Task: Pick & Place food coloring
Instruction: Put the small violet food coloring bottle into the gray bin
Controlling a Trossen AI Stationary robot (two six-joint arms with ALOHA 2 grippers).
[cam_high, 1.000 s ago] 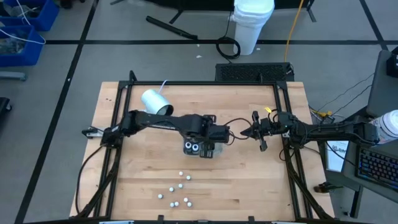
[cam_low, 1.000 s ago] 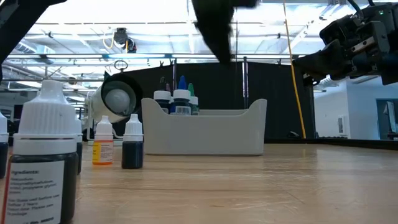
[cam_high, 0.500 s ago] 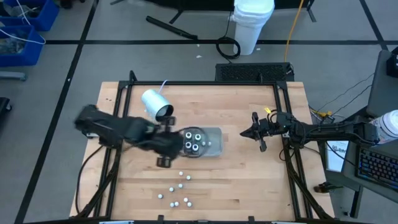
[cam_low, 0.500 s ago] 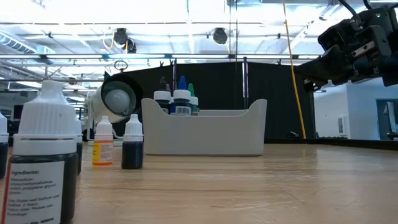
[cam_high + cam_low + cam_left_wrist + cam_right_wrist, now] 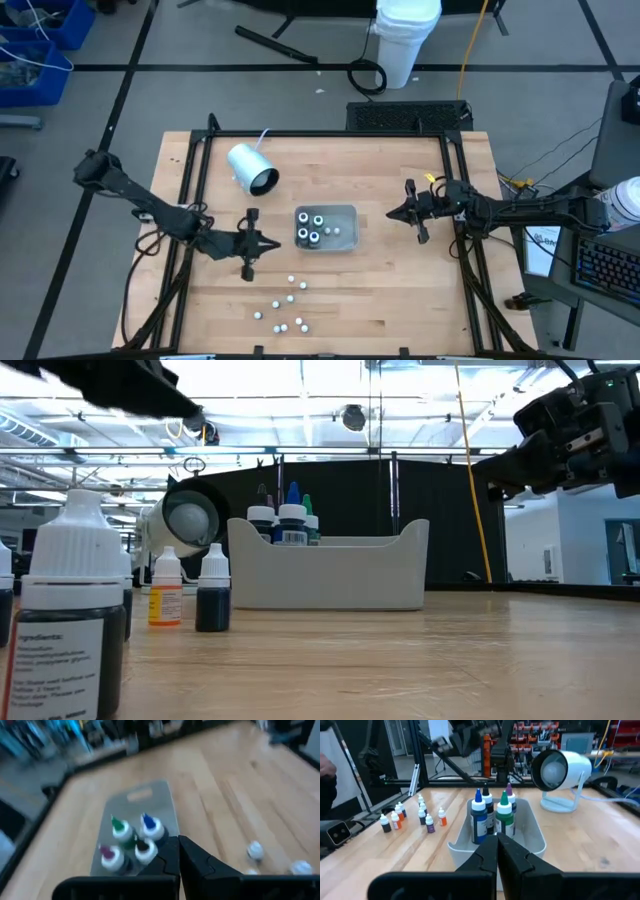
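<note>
High view puts the left pincer, clenched on nothing, above the surface just left of the tray holding four bottles, nearer them than the clenched, empty right pincer.

A pale wooden counter stands on a grey floor crossed by dark lines. Blue bins sit far left, a white bucket beyond the counter. Bright ceiling lights shine above a black curtain.
</note>
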